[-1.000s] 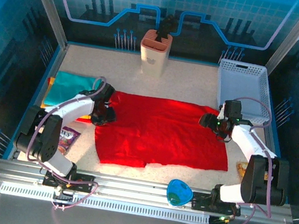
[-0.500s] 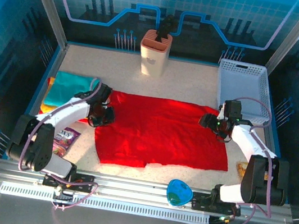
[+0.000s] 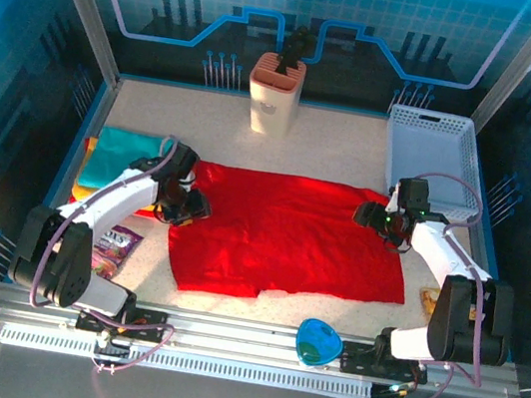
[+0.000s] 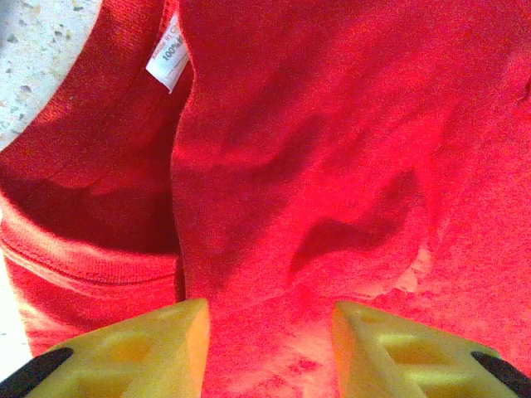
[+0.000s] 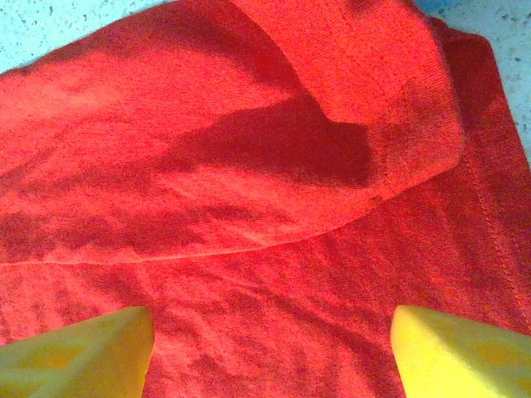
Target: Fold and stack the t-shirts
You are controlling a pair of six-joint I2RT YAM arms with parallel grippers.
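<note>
Red t-shirt point(image 3: 290, 233) spread flat across the middle of the speckled surface point(image 3: 335, 139), left hand point(image 3: 186, 209) over its left edge, fingers partly spread, pinching nothing, right hand point(image 3: 375, 220) over its upper right corner, fingers spread wide, folded teal shirt point(image 3: 123, 154) at frame left.

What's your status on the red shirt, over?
Left gripper open over red shirt left end, right gripper open over right end. Shirt spread out, unfolded. Nothing lying on it.

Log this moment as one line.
red t-shirt: spread on table | left fingers: open, over shirt | right fingers: open, over shirt
</note>
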